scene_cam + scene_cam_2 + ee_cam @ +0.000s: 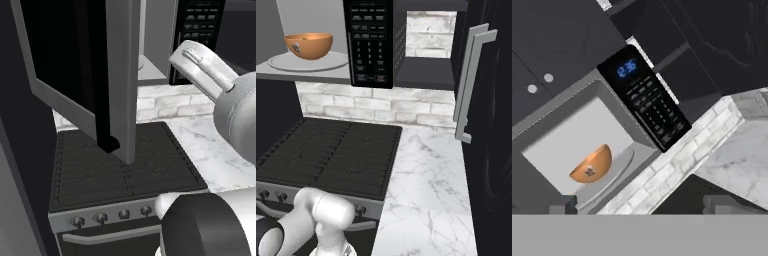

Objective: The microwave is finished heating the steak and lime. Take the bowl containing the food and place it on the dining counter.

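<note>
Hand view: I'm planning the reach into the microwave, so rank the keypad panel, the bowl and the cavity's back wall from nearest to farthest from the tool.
1. Keypad panel, on the front face, right of the opening.
2. Bowl, set inside on the plate.
3. Back wall, behind the bowl.

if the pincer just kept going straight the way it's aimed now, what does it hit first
Most likely the microwave's front, at the keypad panel's lower left edge or the frame beside it. Nothing stands between, though depth is hard to judge.
</note>
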Controlling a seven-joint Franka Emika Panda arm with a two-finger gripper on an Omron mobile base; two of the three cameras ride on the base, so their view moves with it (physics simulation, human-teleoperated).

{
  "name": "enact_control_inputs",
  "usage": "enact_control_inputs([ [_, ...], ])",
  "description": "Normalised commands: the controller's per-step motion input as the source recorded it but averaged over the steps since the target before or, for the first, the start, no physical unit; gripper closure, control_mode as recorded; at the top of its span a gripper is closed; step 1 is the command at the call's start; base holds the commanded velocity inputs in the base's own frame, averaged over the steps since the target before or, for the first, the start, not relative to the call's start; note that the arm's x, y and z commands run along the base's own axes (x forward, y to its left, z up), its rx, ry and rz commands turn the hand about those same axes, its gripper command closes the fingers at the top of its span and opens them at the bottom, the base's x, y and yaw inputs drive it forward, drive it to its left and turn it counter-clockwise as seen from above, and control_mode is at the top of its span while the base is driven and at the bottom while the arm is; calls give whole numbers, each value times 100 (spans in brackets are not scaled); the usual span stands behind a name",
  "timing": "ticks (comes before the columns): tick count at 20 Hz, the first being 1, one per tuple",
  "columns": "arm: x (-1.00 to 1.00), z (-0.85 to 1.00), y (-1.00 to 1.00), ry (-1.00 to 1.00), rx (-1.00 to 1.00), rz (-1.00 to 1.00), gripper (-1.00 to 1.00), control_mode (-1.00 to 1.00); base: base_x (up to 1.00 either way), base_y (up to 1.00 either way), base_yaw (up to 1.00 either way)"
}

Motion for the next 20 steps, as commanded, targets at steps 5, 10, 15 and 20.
enact_control_inputs([
  [5,19,5,-55,15,34,50,-100,-100,0,0,0],
  [10,64,0,-21,31,30,54,-100,-100,0,0,0],
  [15,54,-14,15,27,8,33,-100,-100,0,0,0],
  [20,50,-43,23,6,0,5,-100,-100,0,0,0],
])
